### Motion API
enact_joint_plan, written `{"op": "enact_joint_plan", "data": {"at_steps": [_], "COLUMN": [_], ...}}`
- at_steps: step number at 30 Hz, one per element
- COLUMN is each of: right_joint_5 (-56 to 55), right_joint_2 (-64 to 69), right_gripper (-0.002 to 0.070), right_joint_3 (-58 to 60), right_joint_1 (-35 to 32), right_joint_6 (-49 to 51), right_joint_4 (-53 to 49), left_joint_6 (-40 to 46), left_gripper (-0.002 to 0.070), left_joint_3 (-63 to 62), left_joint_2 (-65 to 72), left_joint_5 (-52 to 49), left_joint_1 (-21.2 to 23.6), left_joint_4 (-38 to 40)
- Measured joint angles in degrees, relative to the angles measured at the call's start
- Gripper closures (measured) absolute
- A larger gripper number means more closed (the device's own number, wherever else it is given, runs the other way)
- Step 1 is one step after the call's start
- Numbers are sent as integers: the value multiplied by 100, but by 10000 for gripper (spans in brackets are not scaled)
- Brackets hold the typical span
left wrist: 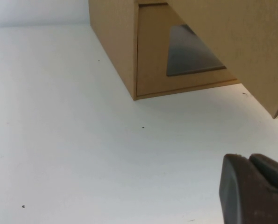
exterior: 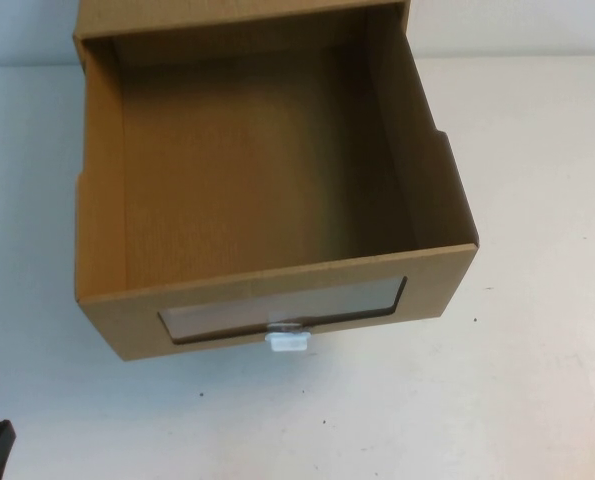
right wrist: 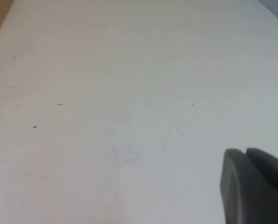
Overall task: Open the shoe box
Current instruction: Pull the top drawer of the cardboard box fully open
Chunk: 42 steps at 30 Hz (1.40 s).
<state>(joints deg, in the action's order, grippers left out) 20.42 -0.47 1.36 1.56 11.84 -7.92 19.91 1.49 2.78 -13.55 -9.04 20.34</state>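
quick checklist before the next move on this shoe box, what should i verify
1. Drawer pulled out, inside showing: ok.
2. Drawer holds nothing: ok, bare floor only.
3. White tab on the drawer front free of any grip: ok.
4. Left end effector shut, empty, apart from the box, low over the table at its near left: ok.
5. Right end effector shut, empty, over bare table: ok.
6. Right arm's distance from the box: cannot tell, it is outside the high view.

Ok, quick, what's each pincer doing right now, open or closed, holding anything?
Left pincer: closed, holding nothing, low over the table in front of the shoe box.
Right pincer: closed, holding nothing, over the table.
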Motion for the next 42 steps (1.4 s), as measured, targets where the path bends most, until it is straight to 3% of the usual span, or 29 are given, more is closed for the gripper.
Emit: {"op": "enact_joint_plan", "data": {"at_steps": [24,31,42], "right_joint_5": [0,12,12], "right_joint_2": [0,0,-10], "right_gripper": [690,690,690], "right_joint_3": [0,0,0], "right_joint_1": [0,0,0], "right_joint_6": [0,0,-9], "right_joint_4": [0,0,0], "left_joint_6": [0,-786,-974], "left_gripper": [680,680,680], "left_joint_3": [0,0,0], "left_joint_2": [0,-234,-349], "left_joint_5": [-10,447,-672], "left_joint_1": [0,178,452], "left_joint_4": [-35,-1428,-1695]}}
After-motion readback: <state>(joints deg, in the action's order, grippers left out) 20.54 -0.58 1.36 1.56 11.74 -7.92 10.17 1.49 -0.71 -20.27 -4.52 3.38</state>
